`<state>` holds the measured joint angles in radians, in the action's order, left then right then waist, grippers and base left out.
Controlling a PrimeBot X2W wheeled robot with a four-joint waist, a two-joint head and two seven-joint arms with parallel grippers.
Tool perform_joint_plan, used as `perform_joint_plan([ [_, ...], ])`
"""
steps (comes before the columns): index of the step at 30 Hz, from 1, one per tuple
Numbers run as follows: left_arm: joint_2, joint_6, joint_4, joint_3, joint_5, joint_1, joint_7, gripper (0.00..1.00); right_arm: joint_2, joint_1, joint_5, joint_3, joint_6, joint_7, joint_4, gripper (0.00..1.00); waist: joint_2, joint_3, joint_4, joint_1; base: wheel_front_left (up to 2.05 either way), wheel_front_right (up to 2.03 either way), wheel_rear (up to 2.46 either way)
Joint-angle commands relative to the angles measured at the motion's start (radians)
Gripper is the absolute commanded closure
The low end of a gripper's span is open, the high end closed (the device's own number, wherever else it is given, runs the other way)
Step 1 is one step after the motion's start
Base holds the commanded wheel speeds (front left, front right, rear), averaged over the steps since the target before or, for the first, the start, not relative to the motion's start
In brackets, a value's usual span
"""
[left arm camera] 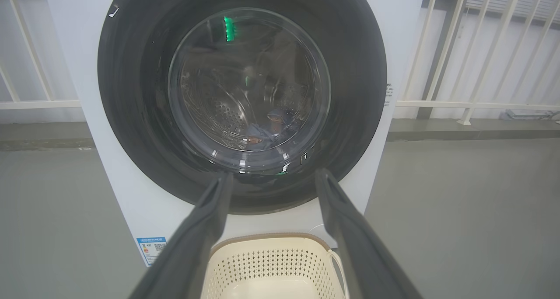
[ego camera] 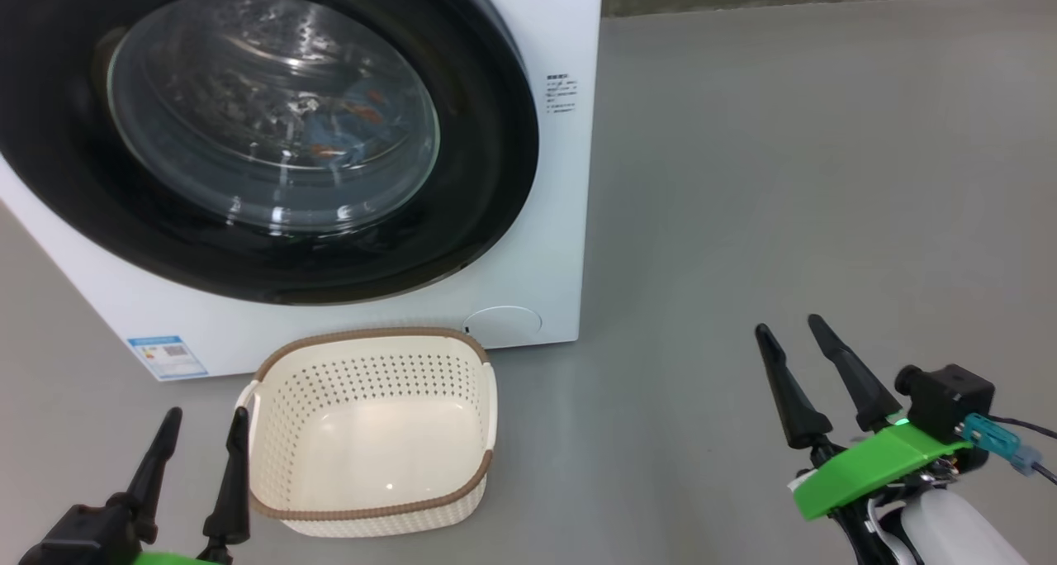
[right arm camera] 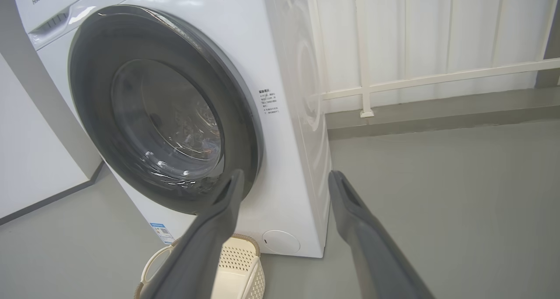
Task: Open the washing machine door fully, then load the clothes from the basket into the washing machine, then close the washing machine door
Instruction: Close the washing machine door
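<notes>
Wide-spread and empty, left gripper (ego camera: 207,414) and right gripper (ego camera: 786,323) hung short of the washing machine door (ego camera: 495,177) ahead, apparently shut on the clothes (left arm camera: 262,135), with the basket (ego camera: 372,332) beside the left one bare; withdrawing without bumping either seemed best.

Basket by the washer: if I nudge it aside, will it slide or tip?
The basket looks empty with thin perforated plastic walls, so probably very light. On the smooth grey floor it would likely slide easily. Low and wide, it seems unlikely to tip.
</notes>
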<state>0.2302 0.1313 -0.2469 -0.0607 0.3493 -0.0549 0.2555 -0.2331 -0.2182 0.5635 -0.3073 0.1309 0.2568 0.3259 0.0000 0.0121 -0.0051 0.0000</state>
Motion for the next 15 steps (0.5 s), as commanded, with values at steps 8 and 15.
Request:
perform_joint_plan([
  [8, 0.031, -0.001, 0.006, 0.062, -0.01, -0.003, 0.006, 0.0, -0.014, 0.051, -0.008, 0.044, 0.0, 0.005, -0.046, 0.0, 0.0, -0.013, -0.037, 0.0, 0.0, 0.0, 0.0],
  [15, 0.033, -0.001, 0.003, 0.086, -0.015, 0.013, 0.006, 0.0, -0.008, 0.097, -0.016, 0.097, 0.0, 0.005, -0.056, 0.0, 0.0, -0.021, -0.061, 0.0, 0.0, 0.0, 0.0],
])
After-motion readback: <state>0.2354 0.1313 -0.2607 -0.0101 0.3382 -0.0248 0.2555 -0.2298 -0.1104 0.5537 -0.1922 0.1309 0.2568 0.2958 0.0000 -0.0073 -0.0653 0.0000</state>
